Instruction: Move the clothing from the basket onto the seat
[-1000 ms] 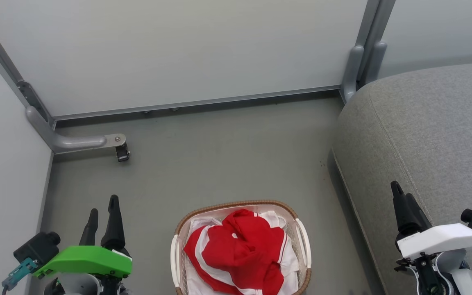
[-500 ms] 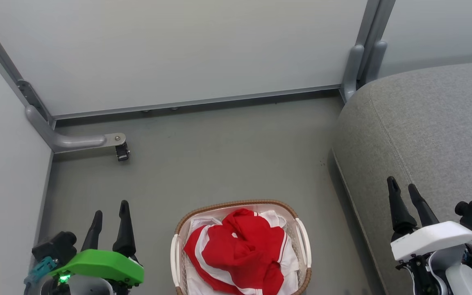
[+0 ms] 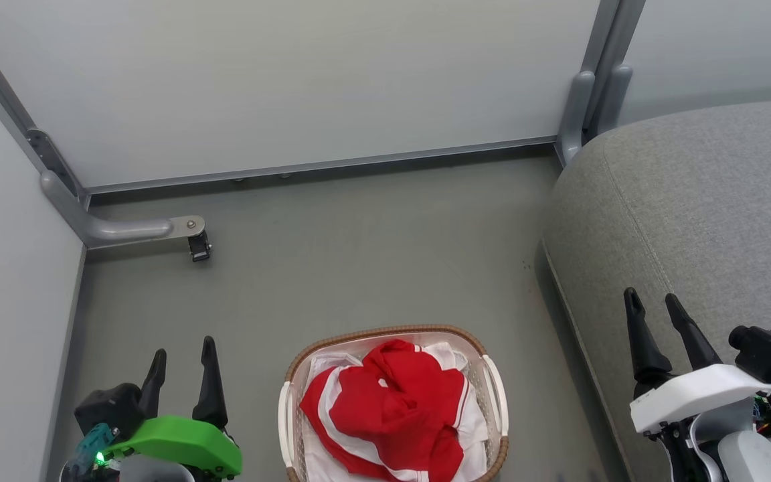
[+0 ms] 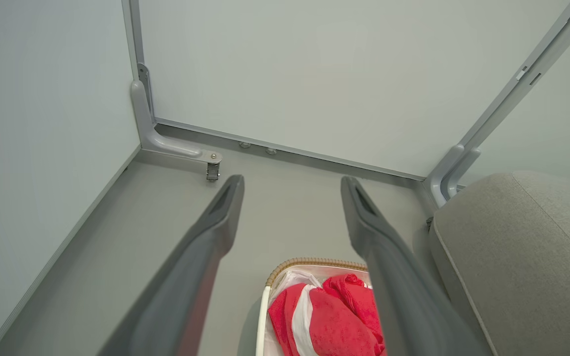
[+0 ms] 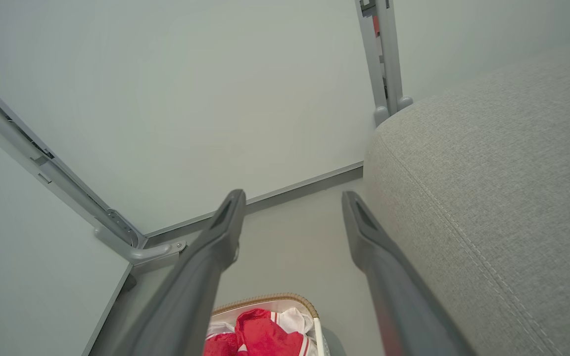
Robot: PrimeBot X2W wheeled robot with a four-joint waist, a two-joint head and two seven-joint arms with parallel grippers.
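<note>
The red clothing (image 3: 392,408) with white stripes lies crumpled in the oval white basket (image 3: 499,395) with a brown woven rim, on the floor at the bottom centre of the head view. The grey seat (image 3: 693,201) fills the right side. My left gripper (image 3: 183,351) stands open to the left of the basket, nothing between its fingers. My right gripper (image 3: 651,300) stands open over the seat's front edge, to the right of the basket. The left wrist view shows the clothing (image 4: 334,326), basket (image 4: 309,262) and seat (image 4: 517,257); the right wrist view shows the clothing (image 5: 260,336) and seat (image 5: 493,173).
Pale partition walls (image 3: 305,80) close off the back and left. A grey metal foot with a small caster (image 3: 198,246) juts out at the left. A grey post (image 3: 589,100) stands by the seat's far corner. Bare grey floor (image 3: 359,254) lies beyond the basket.
My left gripper has moved lower and to the right in the head view. My right gripper has drifted left and turned, so both its fingers show apart. Basket and clothing have not moved.
</note>
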